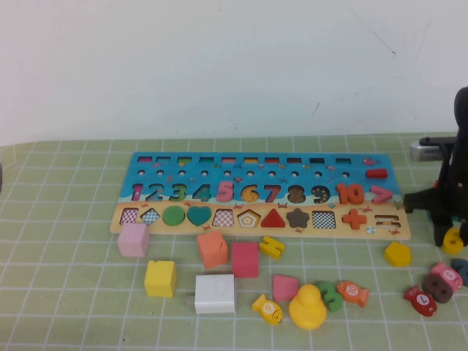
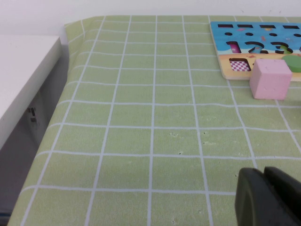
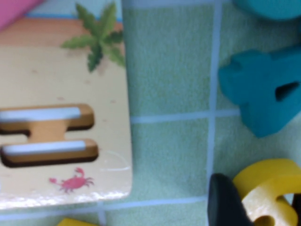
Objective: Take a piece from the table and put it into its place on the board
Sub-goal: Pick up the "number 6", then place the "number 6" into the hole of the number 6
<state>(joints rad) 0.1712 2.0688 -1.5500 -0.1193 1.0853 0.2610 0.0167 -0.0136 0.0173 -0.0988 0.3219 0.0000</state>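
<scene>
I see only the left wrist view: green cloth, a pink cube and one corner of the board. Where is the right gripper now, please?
Observer: The right gripper is low over the table just past the right end of the board, at the yellow numeral 6.
Operator: My left gripper hovers shut over bare cloth, left of the board. Is the 6 on the board yet?
Observer: No. It lies on the cloth off the board, near a teal piece.

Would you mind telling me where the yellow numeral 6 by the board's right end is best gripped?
From above, across its outer edges: the yellow 6 lies flat on the table, and the right gripper already straddles it. The left gripper hangs off past the board's other end.
</scene>
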